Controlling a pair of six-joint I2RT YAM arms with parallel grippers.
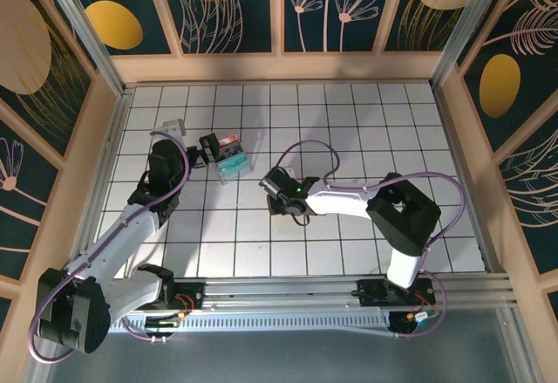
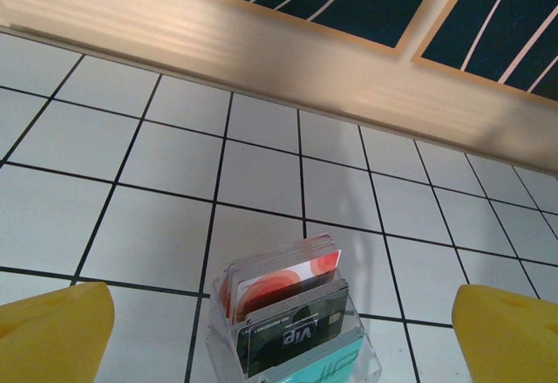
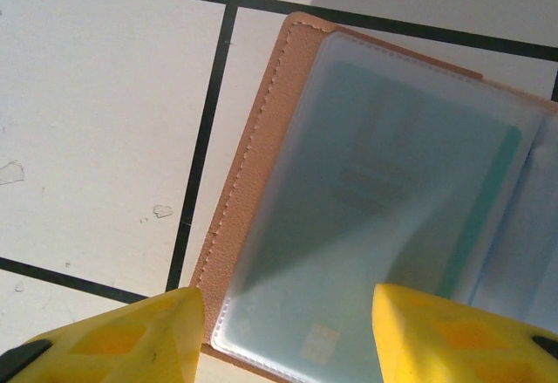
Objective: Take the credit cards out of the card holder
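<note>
Extraction step: card holder (image 3: pixel 253 147) open on tabletop (image 3: pixel 87 95) under right pincer (image 3: pixel 288 335), jaws half apart, empty; teal credit card (image 3: pixel 384 191) in clear sleeve (image 3: pixel 349 56). Left pincer (image 2: pixel 283 331) wide above clear card box (image 2: pixel 292 352). Next probably needs pinching the card's edge.

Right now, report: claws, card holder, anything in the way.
Left claw open, facing clear box. Right claw open over card holder. Greenish card inside, nothing blocking.

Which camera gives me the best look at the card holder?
Right wrist. The card holder lies open below the right gripper, with its stitched tan edge and a teal card inside seen up close. In the top view that gripper mostly hides it; the left wrist faces the clear box.
</note>
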